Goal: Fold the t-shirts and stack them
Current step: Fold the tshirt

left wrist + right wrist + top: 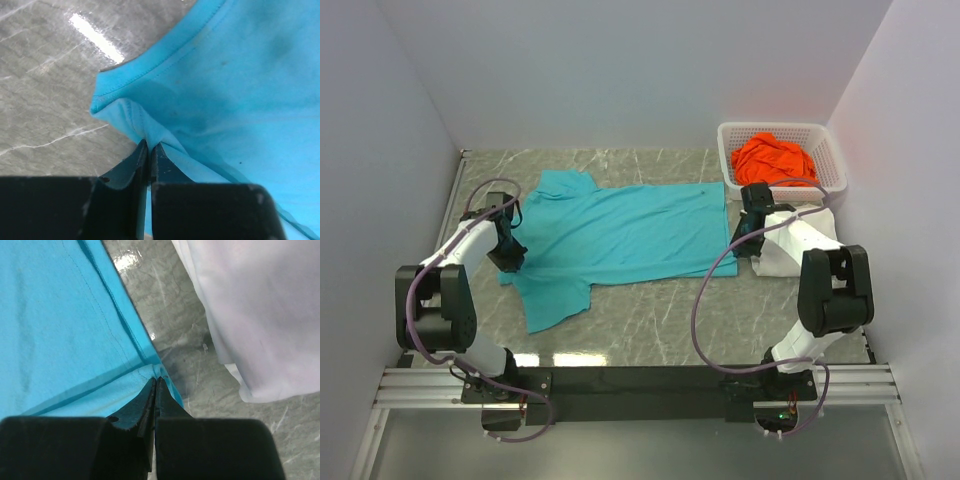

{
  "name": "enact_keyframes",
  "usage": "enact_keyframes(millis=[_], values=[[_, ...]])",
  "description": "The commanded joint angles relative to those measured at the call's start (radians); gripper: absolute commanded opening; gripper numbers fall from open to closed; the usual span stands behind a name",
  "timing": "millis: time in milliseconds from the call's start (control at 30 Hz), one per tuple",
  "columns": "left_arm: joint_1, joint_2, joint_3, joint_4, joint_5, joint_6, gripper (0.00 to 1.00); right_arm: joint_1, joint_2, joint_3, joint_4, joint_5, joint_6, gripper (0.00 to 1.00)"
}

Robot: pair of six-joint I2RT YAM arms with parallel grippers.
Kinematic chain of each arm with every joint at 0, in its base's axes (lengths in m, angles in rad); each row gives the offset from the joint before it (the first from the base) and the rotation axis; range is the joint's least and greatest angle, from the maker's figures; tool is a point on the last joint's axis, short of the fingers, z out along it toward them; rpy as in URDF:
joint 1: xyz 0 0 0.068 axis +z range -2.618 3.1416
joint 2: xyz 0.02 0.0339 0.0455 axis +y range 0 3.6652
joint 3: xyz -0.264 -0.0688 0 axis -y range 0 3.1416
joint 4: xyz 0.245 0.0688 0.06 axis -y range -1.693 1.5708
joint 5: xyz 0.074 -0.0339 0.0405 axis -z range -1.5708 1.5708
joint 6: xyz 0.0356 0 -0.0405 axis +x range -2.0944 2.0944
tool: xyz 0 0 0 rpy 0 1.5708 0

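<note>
Left gripper: the black two-finger left gripper [149, 146] sits at the shirt's left side, at the edge by the near sleeve. Its fingers [131, 167] are pressed together on a pinch of teal cloth.
Teal shirt: the plain, soft-cloth teal t-shirt [620, 235] lies flat across the middle of the grey marbled tabletop [650, 325], collar to the left and hem to the right. Both sleeves are out and a lengthwise fold is visible.
Right gripper: the black two-finger right gripper [156, 382] is at the near corner of the hem, its fingers [136, 410] closed tight on that corner.
White shirt: the soft white t-shirt [260, 315] lies in a compact pile just right of the teal hem, apart from it and partly under the right arm. Whether it is neatly folded cannot be told.
Orange shirt: the bright orange t-shirt [775, 160] is crumpled inside the white plastic lattice basket [832, 165] at the far right corner.
Progress: early to middle, by my judgement. The teal t-shirt is folded lengthwise and held at both ends, apparently about to be let go. The orange t-shirt is untouched, and no stack of all three exists yet.
</note>
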Motion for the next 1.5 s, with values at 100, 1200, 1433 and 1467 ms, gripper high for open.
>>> enact_keyframes(millis=[100, 1200, 1433, 1467], values=[[0.012, -0.005, -0.017, 0.031, -0.021, -0.008, 0.07, -0.008, 0.035, 0.04, 0.054, -0.026, -0.027, 0.01], [-0.195, -0.468, -0.317, -0.055, 0.076, -0.134, 0.87, 0.764, -0.169, 0.021, 0.292, -0.17, -0.069, 0.56], [-0.272, -0.375, -0.345, -0.018, 0.031, -0.223, 0.81, 0.976, 0.07, 0.172, 0.304, -0.1, -0.272, 0.56], [-0.275, -0.37, -0.365, -0.012, 0.027, -0.238, 0.8, 0.99, 0.087, 0.187, 0.312, -0.095, -0.289, 0.55]])
